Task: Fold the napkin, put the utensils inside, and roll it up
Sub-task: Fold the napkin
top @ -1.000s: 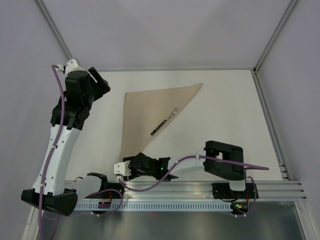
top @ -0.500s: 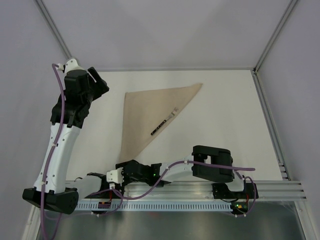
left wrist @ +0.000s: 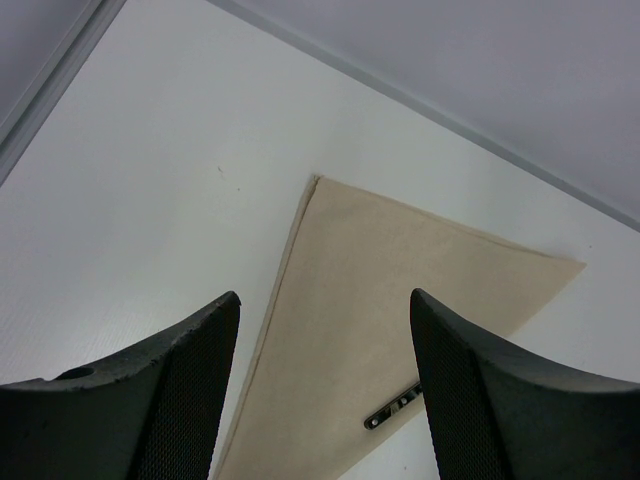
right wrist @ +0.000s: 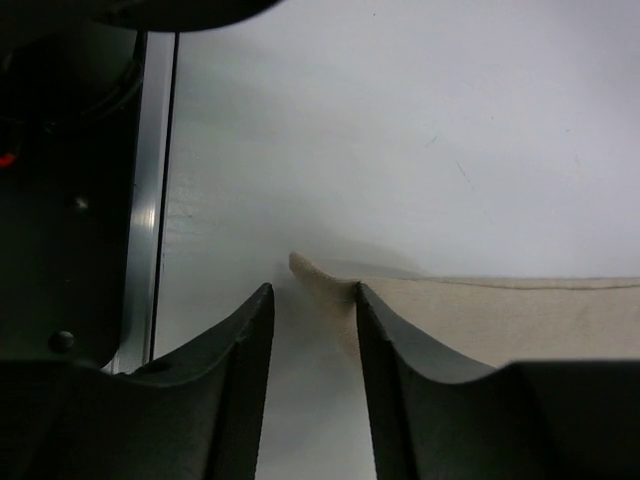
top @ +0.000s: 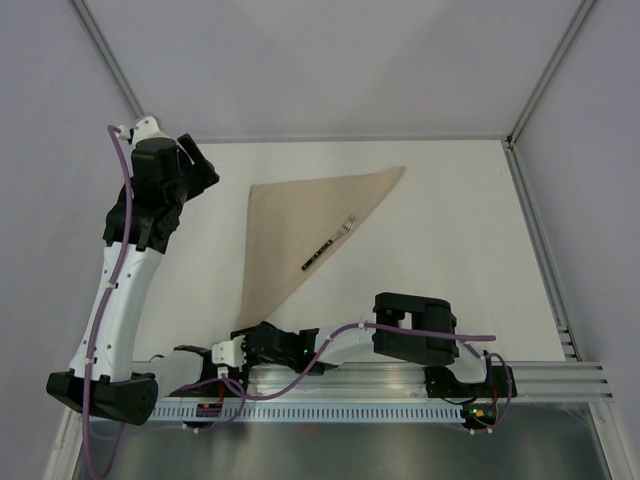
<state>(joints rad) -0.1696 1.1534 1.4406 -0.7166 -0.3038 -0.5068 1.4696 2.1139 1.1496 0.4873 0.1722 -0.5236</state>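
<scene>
Plainly, utensils (top: 328, 244) lie at the napkin (top: 285, 225) edge.

Lab — white table (top: 450, 250) (aluminium-framed)

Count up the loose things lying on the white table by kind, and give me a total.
Plain tan-beige cloth napkin: 1
Slender dark-handled fork with silvery prongs: 1
Total: 2
</scene>
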